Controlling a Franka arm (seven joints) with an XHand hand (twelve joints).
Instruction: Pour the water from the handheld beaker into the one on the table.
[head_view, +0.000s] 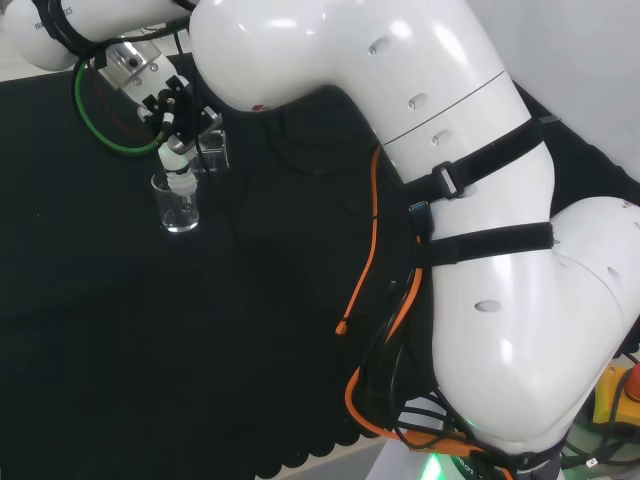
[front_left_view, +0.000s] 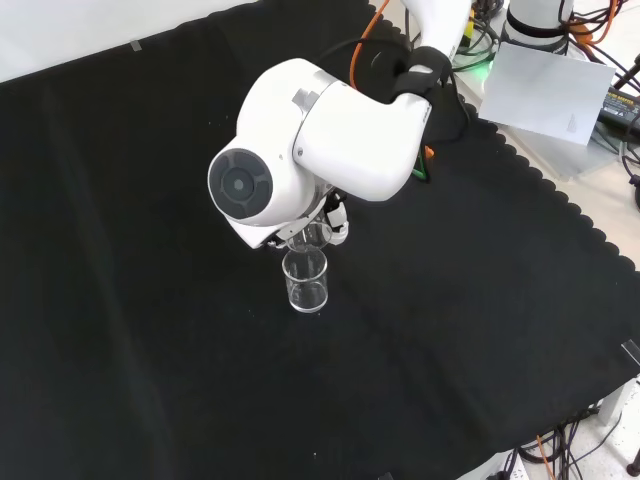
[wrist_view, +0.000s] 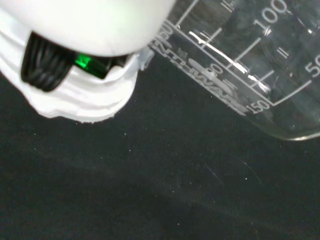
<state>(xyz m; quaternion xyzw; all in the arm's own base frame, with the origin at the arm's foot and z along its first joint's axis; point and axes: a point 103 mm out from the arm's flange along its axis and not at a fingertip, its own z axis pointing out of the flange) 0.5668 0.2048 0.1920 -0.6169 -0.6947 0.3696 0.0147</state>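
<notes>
A clear beaker (head_view: 179, 208) stands upright on the black cloth at the head view's upper left; in the front view this beaker (front_left_view: 305, 282) stands just below the arm's big white link. The hand (head_view: 172, 112) hovers right above it, its fingers curled on a second clear beaker (head_view: 212, 150) held beside and slightly above the standing one. In the front view the hand (front_left_view: 337, 220) is mostly hidden behind the link. The wrist view has the held beaker (wrist_view: 240, 60) close up and tilted, graduation marks showing, next to a white part of the hand (wrist_view: 85, 95). I cannot make out water in either beaker.
The arm's white link (front_left_view: 310, 140) with its round grey cap covers most of the hand from the front. A green cable loop (head_view: 98, 125) lies behind the hand. An orange cable (head_view: 365, 250) runs down the arm. The cloth's scalloped edge (front_left_view: 560, 200) is at the front view's right.
</notes>
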